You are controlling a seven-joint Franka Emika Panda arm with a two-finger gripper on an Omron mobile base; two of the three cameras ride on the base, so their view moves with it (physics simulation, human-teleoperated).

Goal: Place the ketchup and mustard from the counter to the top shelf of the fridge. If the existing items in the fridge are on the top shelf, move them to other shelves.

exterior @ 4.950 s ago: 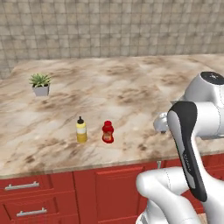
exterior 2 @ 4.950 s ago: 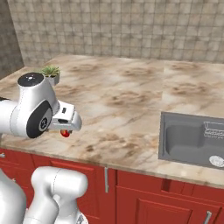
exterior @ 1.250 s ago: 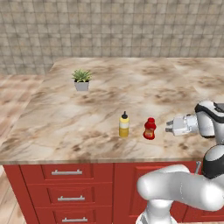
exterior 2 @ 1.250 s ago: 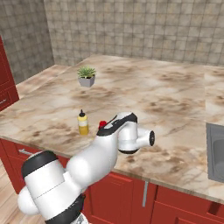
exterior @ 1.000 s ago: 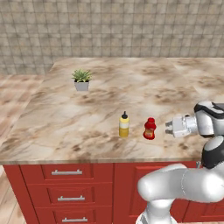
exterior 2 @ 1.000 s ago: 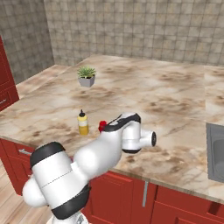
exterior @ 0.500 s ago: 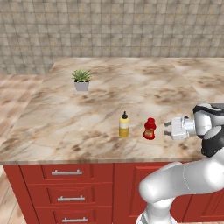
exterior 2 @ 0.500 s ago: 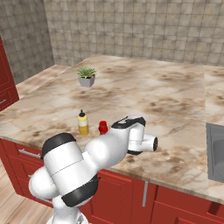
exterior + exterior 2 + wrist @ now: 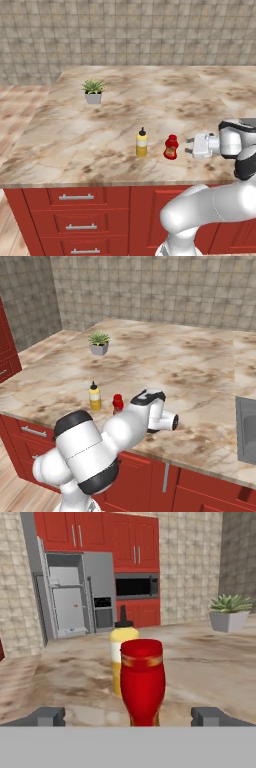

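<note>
ketchup (image 9: pixel 142 679) hiding mustard (image 9: pixel 123 643) lower half

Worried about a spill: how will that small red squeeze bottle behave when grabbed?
The small red squeeze bottle stands tall on a narrow base, so a sideways nudge would probably tip it toward the yellow mustard bottle. Its narrowed waist should seat the open gripper; glossy sides may slip.

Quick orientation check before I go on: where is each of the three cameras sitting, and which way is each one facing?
Left base view: behind the arm to its left, looking down over the counter; arm at lower right, open gripper beside the ketchup.
Right base view: behind-right, same counter; arm at lower left.
Hand view: on the hand, level along the counter toward the fridge; fingertips flank the ketchup, mustard behind.
All share both bottles and the potted plant.
</note>
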